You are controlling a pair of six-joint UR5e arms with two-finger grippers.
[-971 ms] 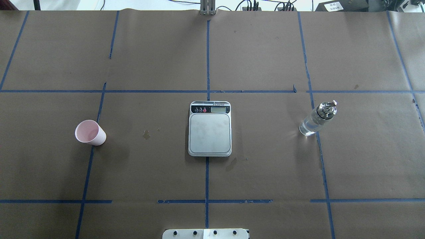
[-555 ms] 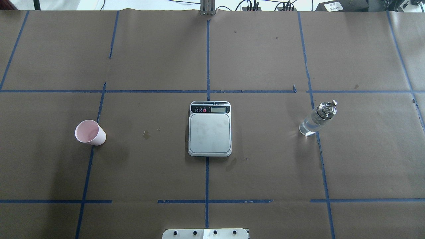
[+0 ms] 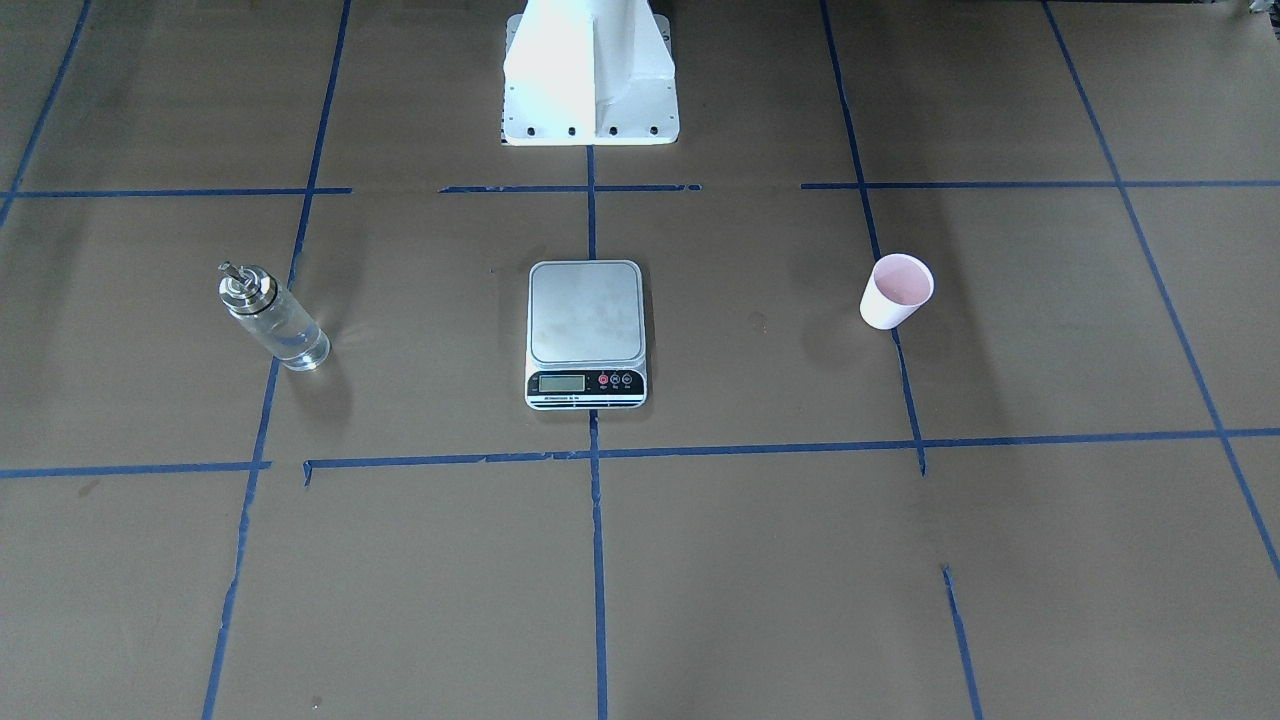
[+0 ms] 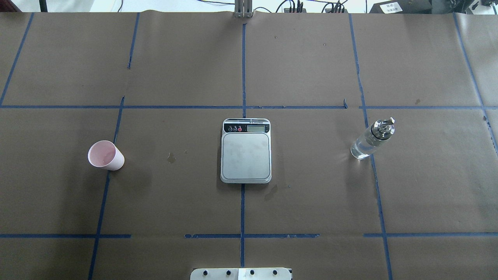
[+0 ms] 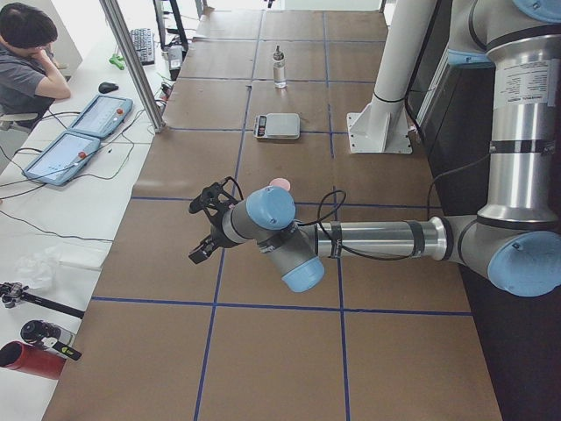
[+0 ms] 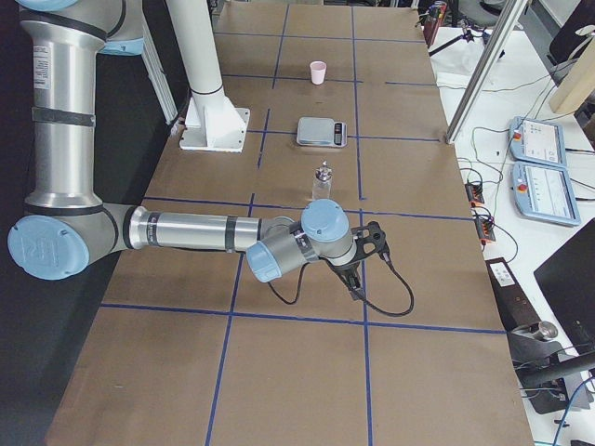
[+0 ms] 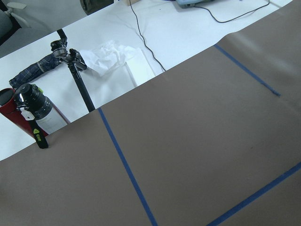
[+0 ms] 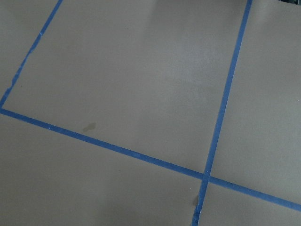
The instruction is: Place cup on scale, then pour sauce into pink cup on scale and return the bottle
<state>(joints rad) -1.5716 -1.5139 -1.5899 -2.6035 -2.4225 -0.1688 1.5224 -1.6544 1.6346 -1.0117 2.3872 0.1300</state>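
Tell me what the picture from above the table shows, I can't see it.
A silver kitchen scale sits empty in the middle of a brown table with blue tape lines. A pink cup stands to its left and a clear glass bottle with a shiny cap to its right; no robot arms show.

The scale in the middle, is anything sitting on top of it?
Nothing: the scale has a bare steel plate. The pink cup and glass bottle stand apart on either side. Whatever is underneath the scale is hidden.

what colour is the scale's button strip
Black; the scale shows it best in the exterior front-facing view.
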